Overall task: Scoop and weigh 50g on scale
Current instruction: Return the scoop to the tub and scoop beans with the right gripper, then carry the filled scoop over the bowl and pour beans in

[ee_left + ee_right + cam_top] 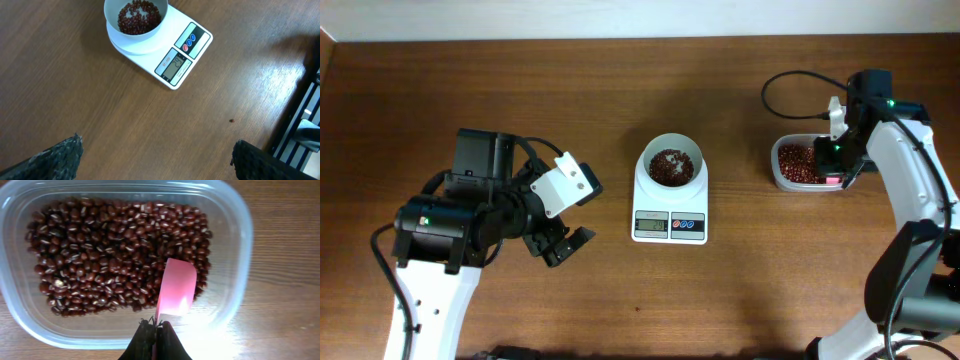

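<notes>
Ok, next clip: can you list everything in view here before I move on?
scale: one, white with red and blue buttons, middle of the table
bowl: one, white, on the scale
beans in the bowl: small heap, dark red-brown
tub: one, clear plastic, right side of the table
beans in the tub: many, dark red-brown, covering most of its floor
spoon: one, pink, scoop end in the tub at the beans
speck: one, dark, possibly a stray bean, on bare wood near the scale
table: one, brown wood
left tool: one, black, open and empty, left of the scale
right tool: one, black, shut on the spoon, above the tub
</notes>
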